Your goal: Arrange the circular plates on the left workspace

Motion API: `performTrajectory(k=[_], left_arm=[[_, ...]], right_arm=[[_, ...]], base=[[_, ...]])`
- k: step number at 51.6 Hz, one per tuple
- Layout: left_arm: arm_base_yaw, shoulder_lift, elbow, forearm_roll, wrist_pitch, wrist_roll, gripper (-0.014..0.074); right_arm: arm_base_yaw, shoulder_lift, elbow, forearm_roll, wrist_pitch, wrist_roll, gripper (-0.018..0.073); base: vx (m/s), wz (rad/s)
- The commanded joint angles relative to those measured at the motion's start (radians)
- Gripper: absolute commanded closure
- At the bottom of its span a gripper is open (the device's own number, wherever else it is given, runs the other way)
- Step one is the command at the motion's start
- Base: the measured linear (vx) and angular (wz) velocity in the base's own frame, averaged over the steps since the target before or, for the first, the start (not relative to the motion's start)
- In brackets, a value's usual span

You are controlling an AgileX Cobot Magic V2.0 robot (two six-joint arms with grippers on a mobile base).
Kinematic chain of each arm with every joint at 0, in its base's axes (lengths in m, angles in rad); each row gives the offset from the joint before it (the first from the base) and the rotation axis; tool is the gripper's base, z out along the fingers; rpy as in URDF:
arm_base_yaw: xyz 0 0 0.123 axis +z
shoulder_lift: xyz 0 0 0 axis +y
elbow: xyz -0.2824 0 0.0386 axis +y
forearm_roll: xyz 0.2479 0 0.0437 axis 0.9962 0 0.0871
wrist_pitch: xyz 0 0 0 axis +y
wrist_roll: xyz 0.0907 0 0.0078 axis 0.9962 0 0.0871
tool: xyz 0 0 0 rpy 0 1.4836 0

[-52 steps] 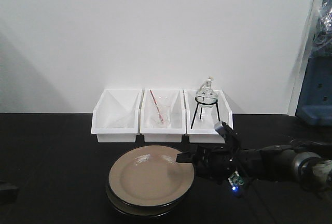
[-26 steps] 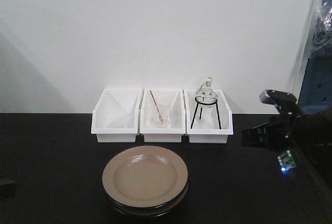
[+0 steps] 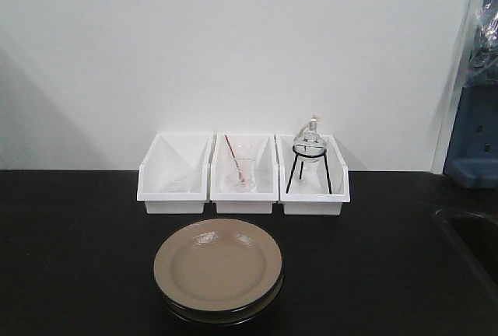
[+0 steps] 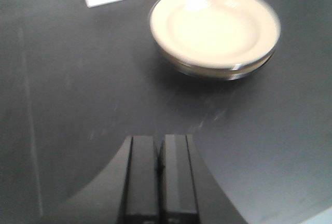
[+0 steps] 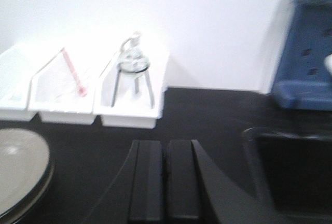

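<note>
Left gripper (image 4: 159, 178): black jaws pressed together, nothing between them, above the matte black countertop (image 4: 67, 79).
Right gripper (image 5: 166, 178): jaws likewise flat together, empty, over the same countertop.
Two round tan-beige plates with dark rims (image 3: 218, 267): stacked on the countertop, the upper one offset slightly left, apart from both grippers.
Three white plastic bins (image 3: 243, 204): in a row just behind the plates — the right one holds a round glass flask on a black tripod (image 3: 310, 149).

Tan dark-rimmed plates (image 3: 218, 264), black countertop (image 3: 78, 258), white bins (image 3: 243, 196)

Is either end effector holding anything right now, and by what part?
Nothing. Left end effector and right end effector are shut, empty; plates lie free.
</note>
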Motion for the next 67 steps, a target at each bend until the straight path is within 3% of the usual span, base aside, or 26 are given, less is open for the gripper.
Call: performTrajectory(k=[1, 11, 20, 30, 37, 42, 48, 53, 57, 61, 67], left_arm=[[-0.003, -0.082, 0.091, -0.097, -0.092, 0.067, 0.0597], [-0.003, -0.213, 0.247, -0.328, -0.157, 0.213, 0.0597], [-0.003, -0.222, 0.262, -0.469, -0.21, 0.232, 0.0597], [-0.003, -0.222, 0.262, -0.525, -0.18, 0.232, 0.0596], [-0.003, -0.222, 0.262, -0.525, -0.166, 0.232, 0.0596], [-0.003, -0.222, 0.262, -0.525, -0.166, 0.232, 0.0596], [-0.003, -0.222, 0.262, -0.525, -0.166, 0.232, 0.0596], [-0.003, -0.222, 0.262, -0.525, -0.166, 0.232, 0.0596], [-0.003, -0.222, 0.262, -0.525, -0.166, 0.232, 0.0596], [-0.003, -0.222, 0.262, -0.525, -0.166, 0.232, 0.0596], [-0.003, -0.222, 0.262, -0.525, -0.166, 0.232, 0.0596]], right_arm=[[-0.003, -0.149, 0.105, 0.022, -0.146, -0.031, 0.0563], [-0.003, -0.352, 0.289, 0.024, -0.231, -0.033, 0.0563], [-0.003, -0.432, 0.328, 0.043, -0.232, -0.022, 0.0563], [-0.003, -0.436, 0.328, 0.16, -0.207, -0.016, 0.0561], [-0.003, -0.435, 0.328, 0.439, -0.023, 0.143, 0.0561], [-0.003, -0.435, 0.328, 0.501, -0.014, 0.133, 0.0561], [-0.003, -0.435, 0.328, 0.436, -0.082, -0.03, 0.0561], [-0.003, -0.435, 0.328, 0.345, -0.14, -0.245, 0.0561], [-0.003, -0.435, 0.328, 0.329, -0.187, -0.379, 0.0561], [-0.003, -0.435, 0.328, 0.334, -0.205, -0.457, 0.0561], [-0.003, -0.435, 0.328, 0.336, -0.205, -0.475, 0.0561]], base=[[0.0, 0.0], [0.0, 0.0], [0.0, 0.0], [0.0, 0.0], [0.0, 0.0], [0.0, 0.0], [0.0, 0.0], [0.0, 0.0], [0.0, 0.0], [0.0, 0.0], [0.0, 0.0]])
